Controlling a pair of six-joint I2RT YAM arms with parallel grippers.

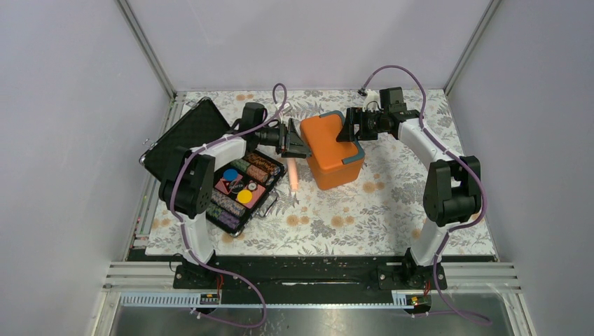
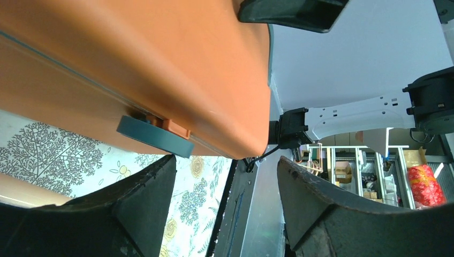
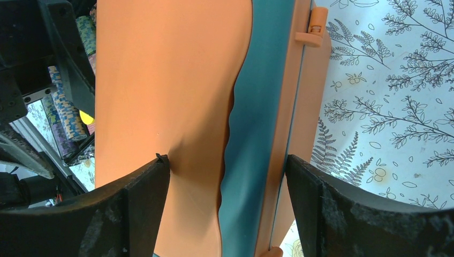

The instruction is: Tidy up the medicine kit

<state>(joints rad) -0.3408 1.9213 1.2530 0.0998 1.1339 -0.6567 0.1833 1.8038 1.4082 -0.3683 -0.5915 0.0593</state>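
So, top view: medicine kit (image 1: 329, 143) sits lid-down-shut on the floral table (image 1: 392, 210), mid-back, just right of the open black case (image 1: 192, 129) of chips. Left gripper (image 1: 298, 145) is at the kit's left side, right gripper (image 1: 349, 133) at its far right corner. A pale orange tube (image 1: 294, 176) lies loose just beside the kit's near-left edge. Risk: both arms crowd one small box, so a push from either side could skid it into the tube or the case.

Left wrist: claw is wide and nothing sits between the jaws. The teal latch (image 2: 154, 136) is just ahead of the tips and off to one side. Closing from here likely misses the latch or clips the box corner and twists the kit.

Right wrist: claw wide, holding nothing; the lid and teal rim (image 3: 251, 134) fill the gap beyond the fingers (image 3: 134, 209). One tip looks close to the lid, but I cannot tell if it touches. If it bears down, the lid stays pinned while the latch is worked.
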